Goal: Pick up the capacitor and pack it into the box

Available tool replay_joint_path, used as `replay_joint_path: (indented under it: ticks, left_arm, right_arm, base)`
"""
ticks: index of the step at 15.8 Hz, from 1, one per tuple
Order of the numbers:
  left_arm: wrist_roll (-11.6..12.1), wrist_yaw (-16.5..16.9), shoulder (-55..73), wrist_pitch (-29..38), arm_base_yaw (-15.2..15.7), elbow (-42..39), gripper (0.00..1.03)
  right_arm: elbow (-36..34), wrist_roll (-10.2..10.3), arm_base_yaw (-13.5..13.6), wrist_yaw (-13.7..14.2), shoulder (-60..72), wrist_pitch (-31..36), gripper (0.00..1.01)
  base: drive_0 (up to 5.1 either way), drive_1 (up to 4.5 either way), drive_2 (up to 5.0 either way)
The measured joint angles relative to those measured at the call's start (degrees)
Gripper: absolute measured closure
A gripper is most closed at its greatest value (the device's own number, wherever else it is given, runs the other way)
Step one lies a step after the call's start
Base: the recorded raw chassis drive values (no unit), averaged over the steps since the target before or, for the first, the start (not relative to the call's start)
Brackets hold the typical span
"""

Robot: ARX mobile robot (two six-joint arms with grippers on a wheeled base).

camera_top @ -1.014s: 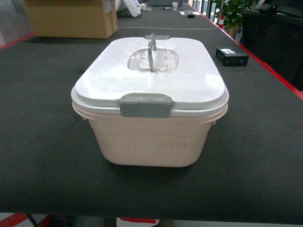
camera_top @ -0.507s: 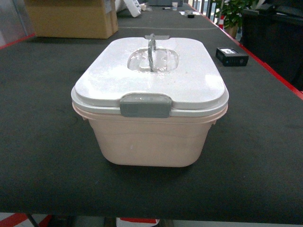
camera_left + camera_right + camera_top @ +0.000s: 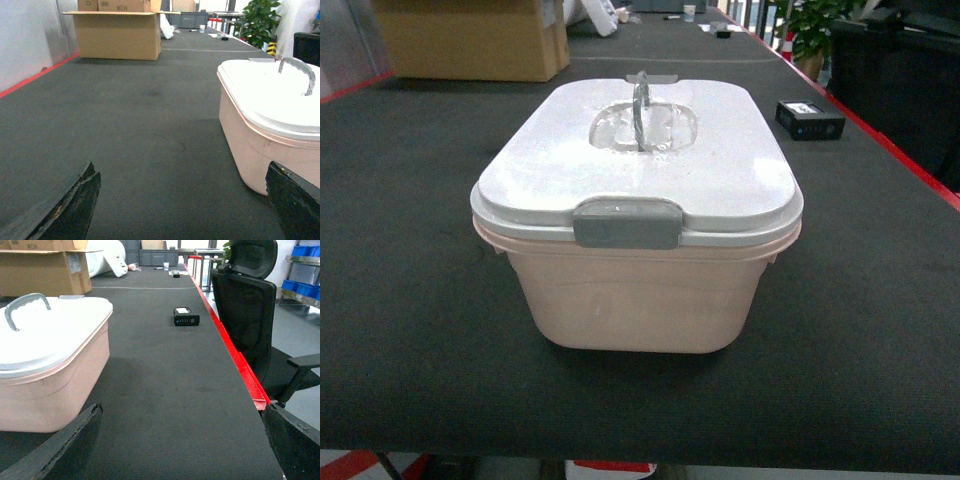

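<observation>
The pale pink box [image 3: 640, 295] stands in the middle of the black table, its white lid [image 3: 720, 170] on and the grey latch [image 3: 626, 222] facing me. A small black block with a white label, which I take for the capacitor [image 3: 810, 119], lies far right near the red edge. Neither gripper shows in the head view. My left gripper [image 3: 182, 210] hangs open low over bare table, with the box [image 3: 250, 135] just right of it. My right gripper [image 3: 180, 450] is open too, the box [image 3: 50, 390] to its left and the capacitor [image 3: 186, 316] well ahead.
A brown cardboard carton [image 3: 470, 40] stands at the table's far left. A black office chair [image 3: 250, 305] sits beyond the red table edge [image 3: 240, 360] on the right, with blue bins [image 3: 305, 287] behind it. A potted plant [image 3: 260, 20] stands at the far end.
</observation>
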Motion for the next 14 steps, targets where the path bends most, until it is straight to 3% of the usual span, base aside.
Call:
replay_joint_path:
  ticks: [14]
  left_arm:
    - [0.0,0.0,0.0,0.0,0.0,0.0,0.05]
  right_arm:
    - [0.0,0.0,0.0,0.0,0.0,0.0,0.03]
  base:
    - [0.0,0.0,0.0]
